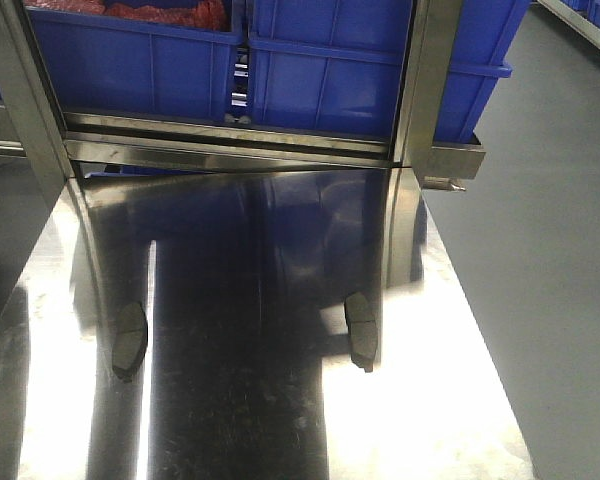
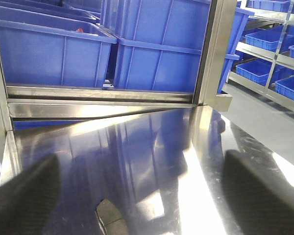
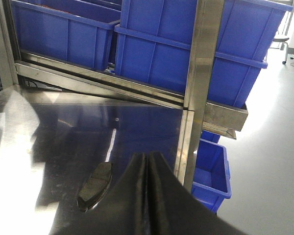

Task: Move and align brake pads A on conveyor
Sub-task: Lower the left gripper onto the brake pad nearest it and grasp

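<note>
As the wrist cameras show, neither pincer holds anything. Nearest the left wrist camera, the left gripper [image 2: 140, 159] stands spread wide, its two dark fingers [image 2: 24, 196] blurred at the lower left and lower right of that frame. Between them, at the bottom edge, part of one pad [image 2: 109, 218] lies flat on a mirror-bright steel table [image 2: 152, 147], touching neither finger.

Nearest the right wrist camera, the right gripper [image 3: 147, 161] is closed. Its two black fingers are pressed together along a thin seam, with nothing between them. Just left of those fingers, in the lower left of that frame, another pad [image 3: 94, 186] lies flat on the table [image 3: 49, 127].

From the front view, two dark-grey pads rest on the table [image 1: 280, 430], well apart. The left pad [image 1: 130, 340] sits at lower left and the right pad [image 1: 361, 330] sits right of centre. Both lie lengthwise, pointing away from the camera, and each is doubled by its reflection in the steel.

Beyond them, at the table's far edge, a steel rail [image 1: 230, 150] runs across the frame, and an upright steel post [image 1: 425, 70] rises at upper right. Behind the rail sit blue plastic bins [image 1: 320, 70]; the one at upper left holds something red [image 1: 170, 12]. Grey floor [image 1: 550, 250] fills the right side.
</note>
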